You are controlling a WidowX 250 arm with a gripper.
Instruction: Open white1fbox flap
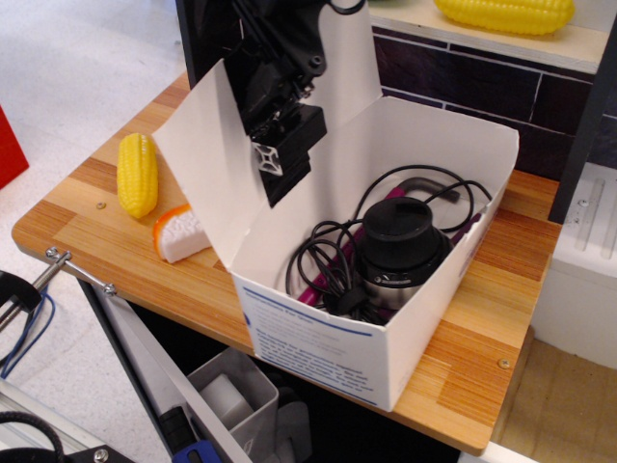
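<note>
white1fbox holding black device and cables, pincer apparently clamped on raised flap

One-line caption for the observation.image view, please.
Gripper lifts the flap of the cable-filled white1fbox on a wooden table.

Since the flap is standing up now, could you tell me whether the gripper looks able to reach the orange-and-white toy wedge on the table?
Probably not directly: the raised flap stands between the gripper and the wedge, partly hiding it.
</note>
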